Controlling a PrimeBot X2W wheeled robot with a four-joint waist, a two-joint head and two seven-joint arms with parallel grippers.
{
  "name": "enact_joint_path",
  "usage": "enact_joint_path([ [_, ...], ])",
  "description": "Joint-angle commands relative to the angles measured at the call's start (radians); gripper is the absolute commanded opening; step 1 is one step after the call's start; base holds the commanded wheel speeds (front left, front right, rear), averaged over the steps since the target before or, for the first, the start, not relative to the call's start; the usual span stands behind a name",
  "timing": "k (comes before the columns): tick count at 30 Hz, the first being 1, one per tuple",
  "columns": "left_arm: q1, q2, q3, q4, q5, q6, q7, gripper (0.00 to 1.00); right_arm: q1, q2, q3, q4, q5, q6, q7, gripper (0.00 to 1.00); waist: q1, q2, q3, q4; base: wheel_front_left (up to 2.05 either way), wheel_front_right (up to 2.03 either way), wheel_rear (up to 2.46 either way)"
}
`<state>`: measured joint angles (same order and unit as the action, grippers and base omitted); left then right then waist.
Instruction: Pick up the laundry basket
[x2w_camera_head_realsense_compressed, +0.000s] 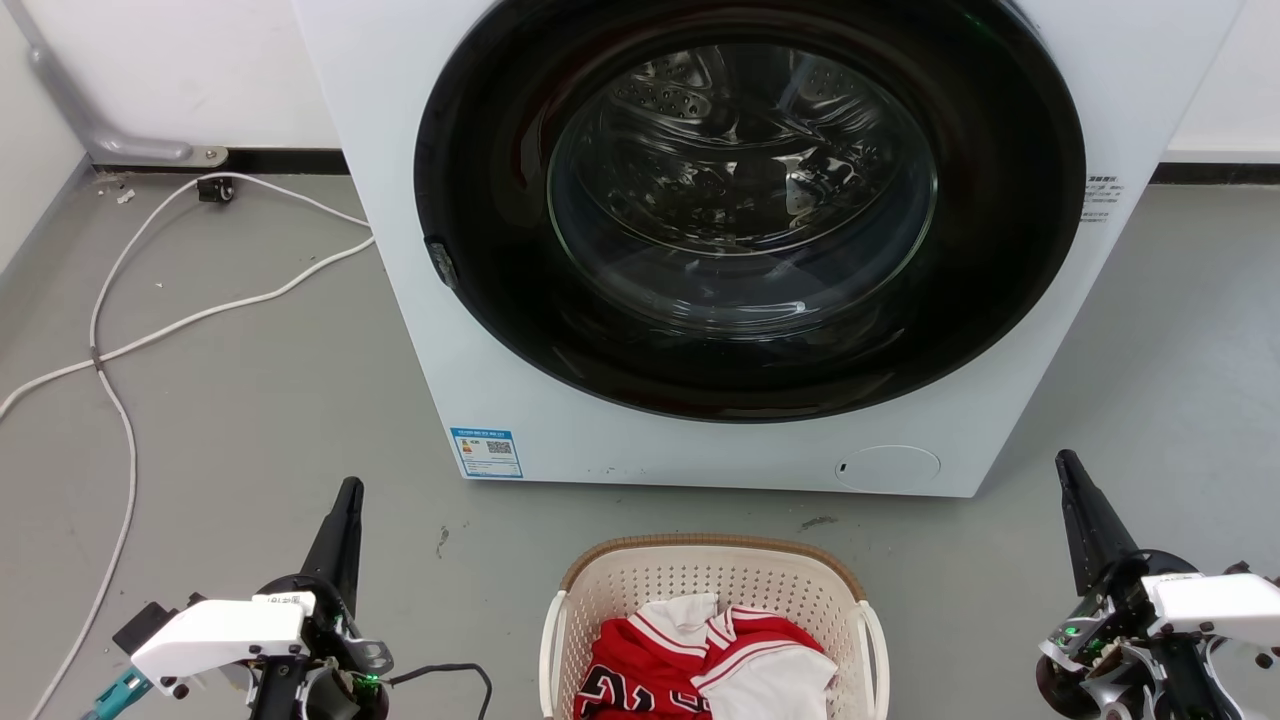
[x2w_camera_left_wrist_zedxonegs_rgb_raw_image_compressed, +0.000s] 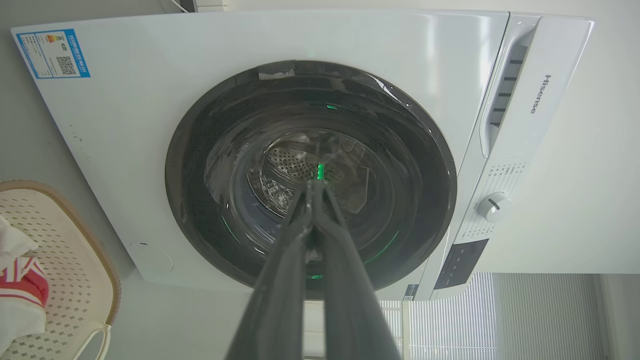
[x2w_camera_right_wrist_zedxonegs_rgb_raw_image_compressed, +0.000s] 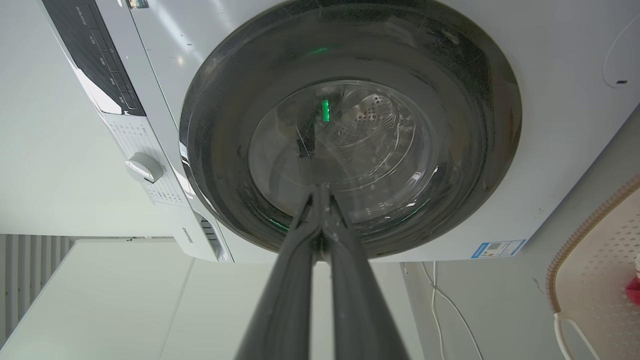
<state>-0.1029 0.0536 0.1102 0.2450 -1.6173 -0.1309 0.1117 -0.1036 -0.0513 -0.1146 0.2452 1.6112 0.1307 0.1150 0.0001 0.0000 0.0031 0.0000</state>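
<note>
The left gripper (x2w_camera_head_realsense_compressed: 348, 492) and the right gripper (x2w_camera_head_realsense_compressed: 1066, 465) each have both fingers pressed together, holding nothing. The laundry basket (x2w_camera_head_realsense_compressed: 700, 578) sits on the floor (x2w_camera_head_realsense_compressed: 250, 400) between them, untouched, with red and white clothes (x2w_camera_head_realsense_compressed: 650, 665) inside. Behind it stands a white washing machine (x2w_camera_head_realsense_compressed: 700, 450) marked Hisense, with a blue sticker (x2w_camera_head_realsense_compressed: 486, 452).

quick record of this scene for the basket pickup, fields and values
basket: on floor in front of washer, not held
contents: red and white clothes
left hand: shut, empty, left of basket, apart from it
right hand: shut, empty, right of basket, apart from it
task state: pickup not yet begun
</note>
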Motion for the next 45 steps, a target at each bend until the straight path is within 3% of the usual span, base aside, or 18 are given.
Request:
enact_joint_path([
  [1,-0.011,-0.001,0.004,0.001,0.003,-0.003,0.002,0.00,-0.011,0.002,-0.001,0.001,0.002,0.000,0.003,0.00,-0.0001,0.0000,0.000,0.000,0.00,0.00,0.00],
  [38,-0.011,-0.003,0.006,0.001,0.004,-0.003,0.004,0.00,-0.011,0.002,-0.001,0.001,0.002,0.000,0.003,0.00,-0.0001,0.0000,0.000,0.000,0.00,0.00,0.00],
  [39,0.000,-0.001,0.002,0.000,0.003,0.000,0.000,1.00,0.000,0.000,0.000,0.000,0.000,0.000,0.000,1.00,-0.0001,0.0000,0.000,0.000,0.00,0.00,0.00],
  [45,0.030,-0.005,-0.008,0.023,0.010,0.000,-0.014,1.00,0.032,0.002,0.007,0.024,-0.004,0.000,-0.014,1.00,-0.0001,0.0000,0.000,0.000,0.00,0.00,0.00],
])
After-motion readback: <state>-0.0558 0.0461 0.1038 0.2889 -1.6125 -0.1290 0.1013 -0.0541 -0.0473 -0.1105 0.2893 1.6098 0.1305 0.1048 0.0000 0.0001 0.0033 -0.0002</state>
